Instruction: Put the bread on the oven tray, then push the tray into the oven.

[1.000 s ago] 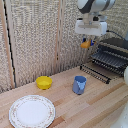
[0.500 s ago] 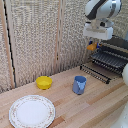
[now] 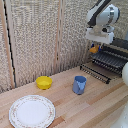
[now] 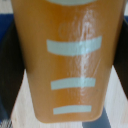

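Observation:
In the exterior view my clamp, a white boxy head on the arm, hangs at the upper right, shut on the bread, a small orange block. The bread is in the air over the near-left end of the oven pan, a dark rack of thin wire bars. Behind the pan, at the right edge, is the dark oven. In the wrist view the bread fills the frame, orange with pale blue stripes, with a dark finger pressed on each side.
A blue cup stands on the wooden table in front of the pan. A yellow bowl and a patterned white plate lie toward the exterior view's left. A white rounded object shows at the right edge.
The clamp has carried the bread toward the exterior view's right and slightly down, from beside the pan to over its near end. Nothing else has moved.

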